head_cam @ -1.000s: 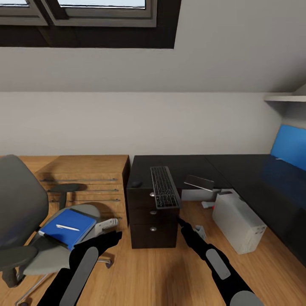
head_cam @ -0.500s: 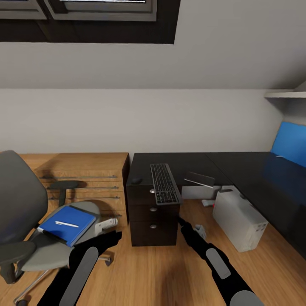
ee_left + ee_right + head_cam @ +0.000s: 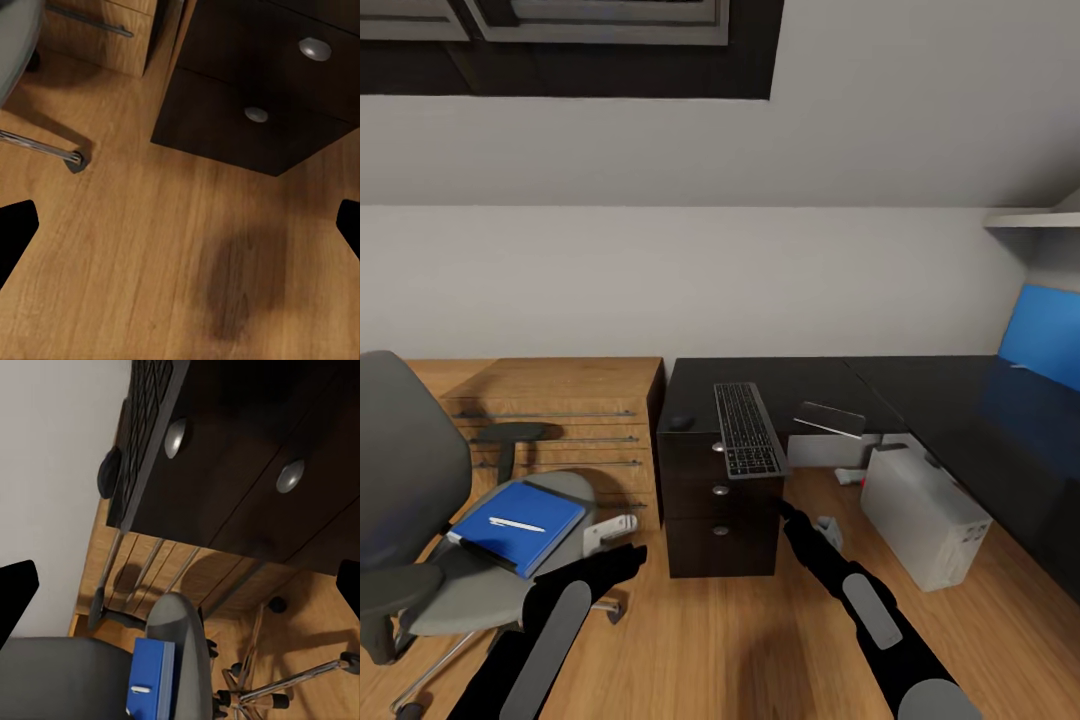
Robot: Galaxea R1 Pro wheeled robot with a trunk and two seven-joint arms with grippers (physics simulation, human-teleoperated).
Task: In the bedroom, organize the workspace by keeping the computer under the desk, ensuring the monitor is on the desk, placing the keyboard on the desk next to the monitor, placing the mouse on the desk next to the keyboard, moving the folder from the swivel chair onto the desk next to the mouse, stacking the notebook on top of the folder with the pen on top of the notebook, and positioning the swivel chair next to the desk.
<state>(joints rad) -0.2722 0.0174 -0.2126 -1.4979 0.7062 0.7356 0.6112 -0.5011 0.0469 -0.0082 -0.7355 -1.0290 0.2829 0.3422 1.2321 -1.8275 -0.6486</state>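
The swivel chair (image 3: 420, 500) stands left of the black desk (image 3: 800, 385), and the blue folder (image 3: 520, 522) lies on its seat with the white pen (image 3: 516, 524) on top. The keyboard (image 3: 747, 430) lies on the desk and overhangs the front edge above the drawers. Left of it sits the mouse (image 3: 680, 423). The pale computer (image 3: 925, 518) stands on the floor under the desk. Beside it the grey-white wall shows low under the desk. The notebook is out of view. My left gripper (image 3: 615, 527) and right gripper (image 3: 825, 530) hang open and empty in front of the drawers (image 3: 255, 112).
A light wooden chest (image 3: 560, 410) with bar handles stands between the chair and the desk. A blue panel (image 3: 1040, 335) rises at the desk's far right, under a white shelf (image 3: 1030, 220). Wooden floor (image 3: 165, 255) lies below both arms. The chair's chrome base (image 3: 300, 682) spreads near the drawer unit.
The whole picture has shifted slightly, so the camera has moved. Both arms keep their pose and nothing has been picked up or moved.
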